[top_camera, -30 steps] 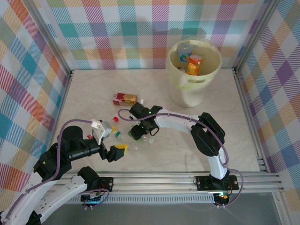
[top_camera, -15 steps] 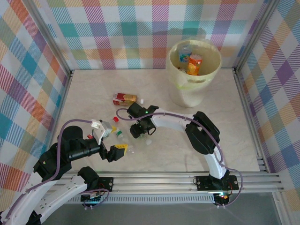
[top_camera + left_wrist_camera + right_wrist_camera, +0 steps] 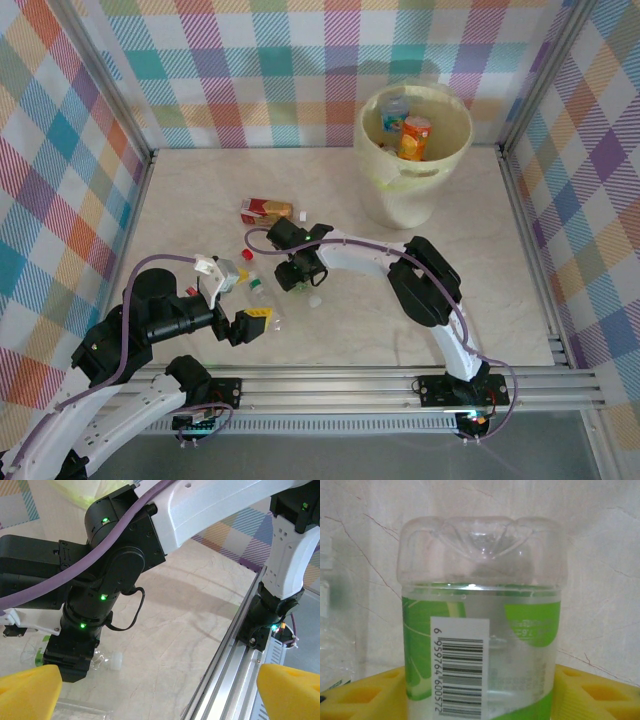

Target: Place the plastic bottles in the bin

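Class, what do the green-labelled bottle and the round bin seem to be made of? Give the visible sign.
Green-labelled bottle: likely clear, glossy thin plastic; the table shows through its moulded base. Bin: probably pale-yellow translucent plastic, satin finish; its thin wall looks milky.

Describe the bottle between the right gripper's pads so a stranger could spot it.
From the yellow bin, come nearer and left to the right gripper. The clear bottle sits between its yellow pads. Unlike the orange-labelled bottle nearby, it wears a lime-green label with a white barcode.
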Controlling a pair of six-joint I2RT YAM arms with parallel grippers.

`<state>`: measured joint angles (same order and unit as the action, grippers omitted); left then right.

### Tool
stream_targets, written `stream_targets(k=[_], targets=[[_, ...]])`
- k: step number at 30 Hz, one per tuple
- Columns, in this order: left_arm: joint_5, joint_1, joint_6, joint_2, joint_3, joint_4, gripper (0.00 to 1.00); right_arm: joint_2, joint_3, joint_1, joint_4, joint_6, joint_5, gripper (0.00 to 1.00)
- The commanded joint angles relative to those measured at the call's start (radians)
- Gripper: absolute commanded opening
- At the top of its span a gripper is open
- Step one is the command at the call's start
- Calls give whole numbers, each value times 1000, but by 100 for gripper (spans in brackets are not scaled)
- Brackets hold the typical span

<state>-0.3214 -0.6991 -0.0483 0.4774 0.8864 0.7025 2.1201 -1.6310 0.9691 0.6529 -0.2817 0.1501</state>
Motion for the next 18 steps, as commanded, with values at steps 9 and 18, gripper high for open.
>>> stream_targets(k=[9, 18], targets=[[-2, -8, 6, 3, -7, -22, 100, -6, -24, 1, 2, -35, 16, 57], [-1, -8, 7, -1, -6, -21, 100, -145, 37, -40, -57, -38, -4, 54]])
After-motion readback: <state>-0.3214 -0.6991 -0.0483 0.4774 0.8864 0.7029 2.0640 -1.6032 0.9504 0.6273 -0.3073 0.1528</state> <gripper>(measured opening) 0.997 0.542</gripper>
